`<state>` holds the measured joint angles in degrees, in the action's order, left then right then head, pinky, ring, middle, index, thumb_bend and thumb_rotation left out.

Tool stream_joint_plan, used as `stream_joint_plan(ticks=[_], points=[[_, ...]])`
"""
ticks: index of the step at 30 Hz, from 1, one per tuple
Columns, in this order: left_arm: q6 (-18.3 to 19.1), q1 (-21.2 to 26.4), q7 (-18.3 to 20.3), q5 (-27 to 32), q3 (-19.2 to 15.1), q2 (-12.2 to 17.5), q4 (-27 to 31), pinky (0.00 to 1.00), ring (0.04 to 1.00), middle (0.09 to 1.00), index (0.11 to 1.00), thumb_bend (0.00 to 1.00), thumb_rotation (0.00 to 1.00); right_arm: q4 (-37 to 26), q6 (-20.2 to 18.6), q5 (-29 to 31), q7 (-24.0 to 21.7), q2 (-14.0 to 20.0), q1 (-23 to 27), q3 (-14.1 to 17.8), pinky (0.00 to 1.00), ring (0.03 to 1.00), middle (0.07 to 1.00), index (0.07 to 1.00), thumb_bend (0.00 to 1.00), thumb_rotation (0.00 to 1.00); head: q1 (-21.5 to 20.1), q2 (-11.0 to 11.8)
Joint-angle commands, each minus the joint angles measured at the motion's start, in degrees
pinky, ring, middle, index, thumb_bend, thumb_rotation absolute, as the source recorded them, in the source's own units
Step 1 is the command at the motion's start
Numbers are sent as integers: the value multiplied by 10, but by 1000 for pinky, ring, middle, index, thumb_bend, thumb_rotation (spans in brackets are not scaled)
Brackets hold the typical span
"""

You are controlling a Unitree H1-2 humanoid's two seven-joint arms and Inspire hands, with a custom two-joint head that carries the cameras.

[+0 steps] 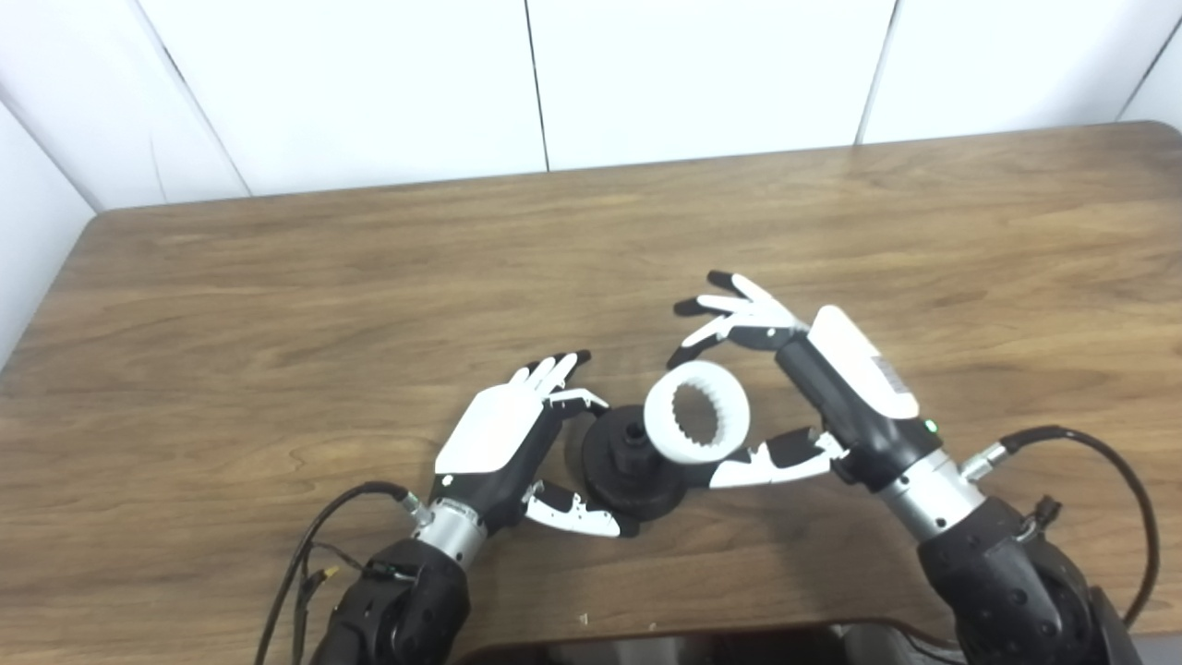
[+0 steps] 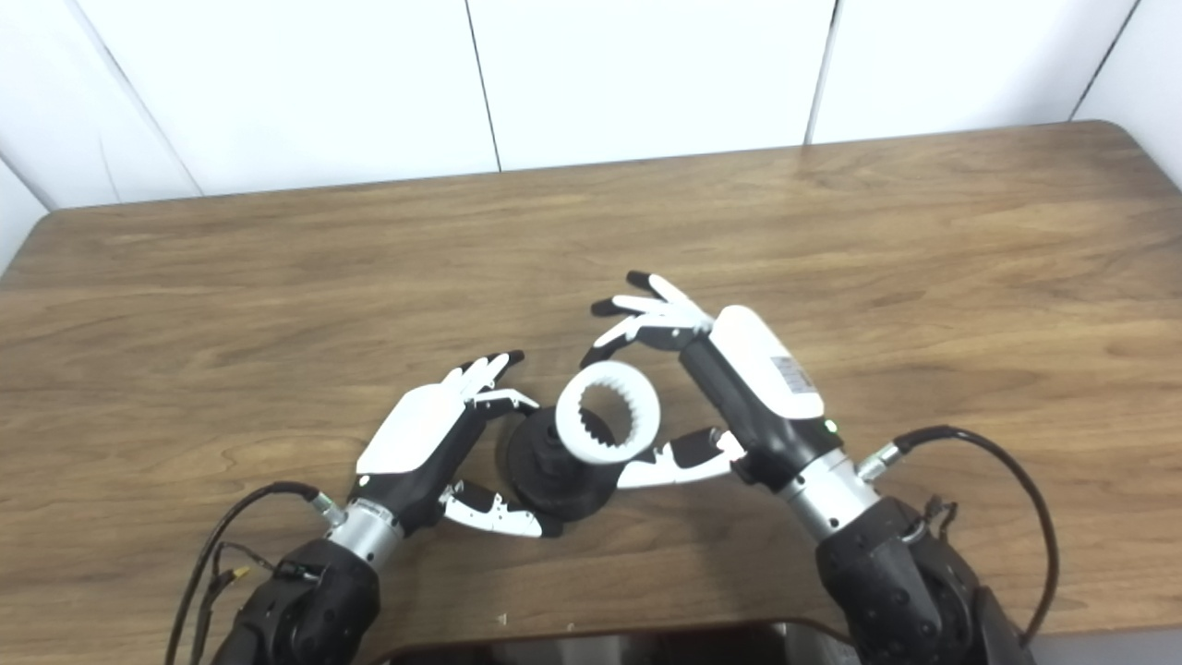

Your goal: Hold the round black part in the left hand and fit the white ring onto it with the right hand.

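White ring [image 1: 697,412] pinched by right hand [image 1: 836,388] fingers, black part [image 1: 628,466] cradled by left hand [image 1: 503,439]

The round black part [image 1: 628,466], a disc with a short hub standing up from its middle, lies flat on the wooden tabletop [image 1: 277,305], and the white ring [image 1: 699,412], toothed inside, is held in the air by the right hand, above its right edge.

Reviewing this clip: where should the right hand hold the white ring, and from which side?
Pinch the white ring on its smooth outer rim, from its right. It is held up clear of the black part, and the right hand already brackets that rim; the toothed bore must stay free.
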<state>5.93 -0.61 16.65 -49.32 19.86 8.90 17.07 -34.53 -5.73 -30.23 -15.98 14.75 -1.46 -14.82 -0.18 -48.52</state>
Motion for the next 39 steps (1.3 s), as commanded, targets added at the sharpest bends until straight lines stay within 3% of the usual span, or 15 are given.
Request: stream_joint_plan(ticks=[1, 5, 21, 39], points=[[-2, 17, -8, -4, 1, -2, 12, 1000, 1000, 1000, 643, 1000, 378, -20, 15, -5, 0, -14, 10, -8, 952, 956, 830, 482, 523, 142, 2, -1], [-2, 18, -7, -5, 3, -2, 11, 1000, 1000, 1000, 644, 1000, 394, -2, 24, -12, -3, -21, 14, -19, 998, 956, 830, 481, 522, 144, 5, -2], [4, 15, -5, -4, 7, -9, 17, 1000, 1000, 1000, 641, 1000, 394, 87, 39, -39, 8, -44, 49, -33, 1000, 961, 843, 481, 521, 144, 12, -7], [4, 13, -6, -1, 6, -6, 18, 1000, 1000, 1000, 640, 1000, 386, 97, 35, -43, 5, -40, 64, -25, 1000, 966, 845, 481, 520, 145, 10, -11]])
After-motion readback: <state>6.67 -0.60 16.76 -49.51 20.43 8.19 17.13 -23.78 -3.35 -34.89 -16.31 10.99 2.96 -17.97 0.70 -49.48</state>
